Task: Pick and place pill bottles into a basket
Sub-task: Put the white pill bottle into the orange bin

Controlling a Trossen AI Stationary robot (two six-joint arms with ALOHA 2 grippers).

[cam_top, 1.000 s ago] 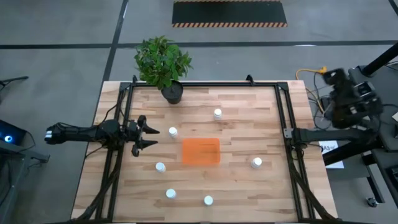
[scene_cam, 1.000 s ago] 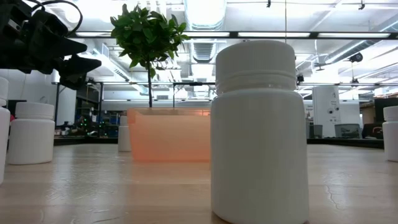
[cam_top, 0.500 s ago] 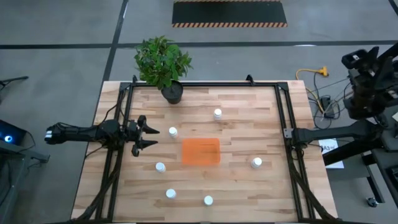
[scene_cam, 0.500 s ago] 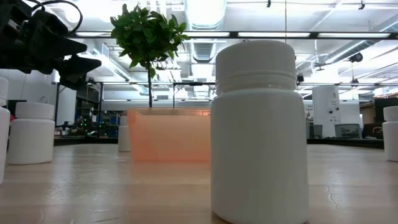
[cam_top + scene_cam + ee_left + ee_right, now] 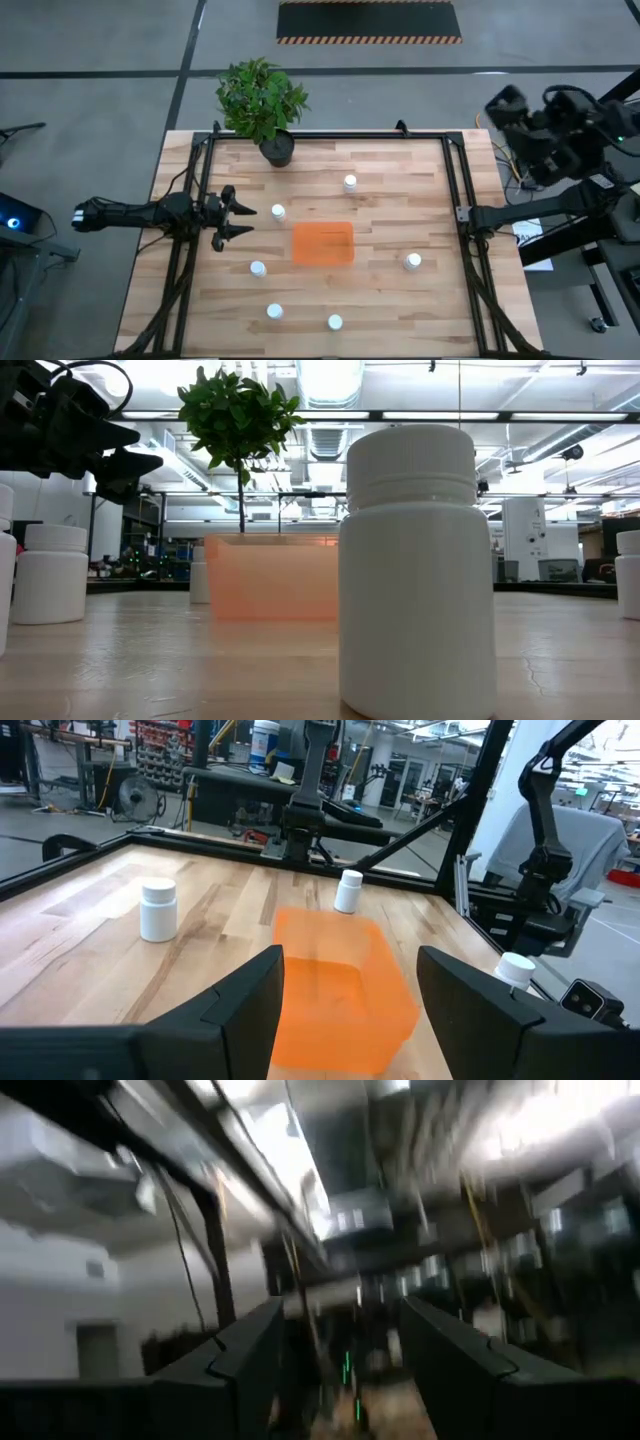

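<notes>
We see table (image 5: 380, 300): pale planked wood, matt | pill bottles (image 5: 418, 570): smooth white plastic | basket (image 5: 340, 985): translucent orange plastic, smooth

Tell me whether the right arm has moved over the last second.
Yes. In the high view the right arm has swung left, nearer the table edge.

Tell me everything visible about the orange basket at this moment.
The orange basket is a shallow, rectangular, bright orange tray that looks like translucent plastic, with low upright walls. It lies flat near the middle of the wooden table, long side across. It looks empty: no pill bottles are inside, and all six stand apart from it on the wood. Nothing touches it but the table. The left gripper hovers open just beside it, facing it.
</notes>
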